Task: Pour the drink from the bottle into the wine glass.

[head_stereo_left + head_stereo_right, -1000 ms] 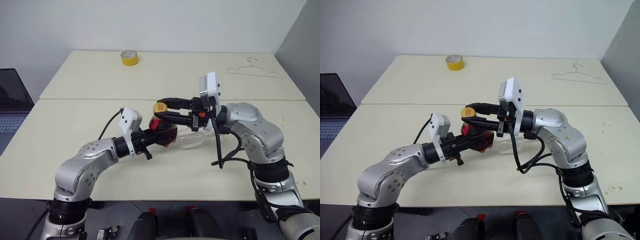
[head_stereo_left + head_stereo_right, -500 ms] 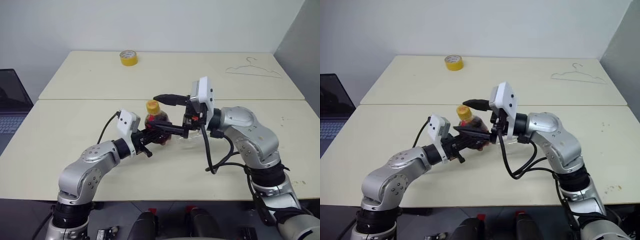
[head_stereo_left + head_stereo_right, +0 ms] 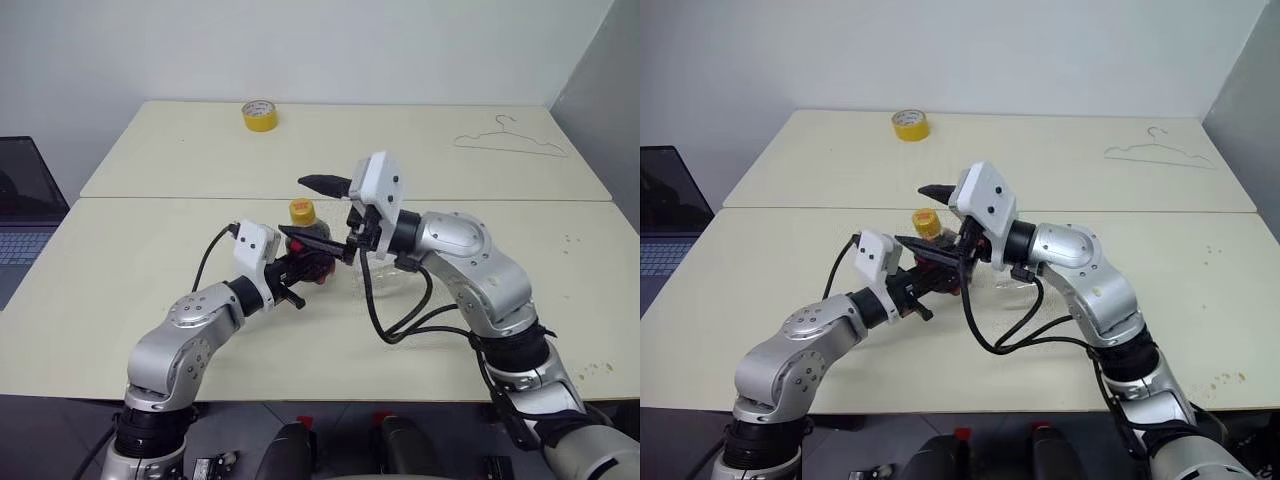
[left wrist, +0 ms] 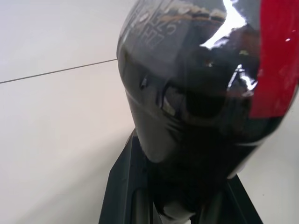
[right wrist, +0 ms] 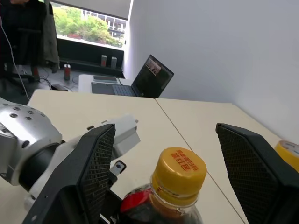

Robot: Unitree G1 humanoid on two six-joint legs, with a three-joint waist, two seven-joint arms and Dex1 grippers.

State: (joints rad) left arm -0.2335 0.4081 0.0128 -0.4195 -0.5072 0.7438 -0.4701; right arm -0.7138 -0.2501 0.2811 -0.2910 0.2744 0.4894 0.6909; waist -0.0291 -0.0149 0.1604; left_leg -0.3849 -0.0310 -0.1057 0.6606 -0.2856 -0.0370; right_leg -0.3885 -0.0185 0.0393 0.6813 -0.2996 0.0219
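Bottle (image 3: 310, 250) is held upright a little above the middle of the front table (image 3: 120, 300), yellow cap (image 3: 303, 211) still on, red neck label visible, dark drink (image 4: 196, 107) inside the body. Left gripper (image 3: 312, 266) is clamped on the bottle's lower body, coming in from about 8 o'clock of the bottle; in the left wrist view the dark bulb sits right between its black fingers (image 4: 124, 186).

Right gripper (image 3: 310, 208) comes in from about 3 o'clock, pointing across toward the robot's left, jaws spread wide. One finger (image 3: 325, 184) is above and behind the cap, the other (image 3: 310, 242) is lower, in front of the neck. In the right wrist view the cap (image 5: 181, 169) stands between the two spread pads (image 5: 96, 163), apart from both, no contact.

Wine glass (image 3: 385, 275) is just beside the bottle at about 3 o'clock, mostly hidden behind the right arm and its cable; looks like clear glass on the table, but I can't tell if it is upright or lying down.

Yellow tape roll (image 3: 259, 115) at 12 o'clock on the far table, well apart. Wire hanger (image 3: 510, 140) at about 1–2 o'clock on the far table. Laptop (image 3: 25, 215) at 9 o'clock off the table edge.
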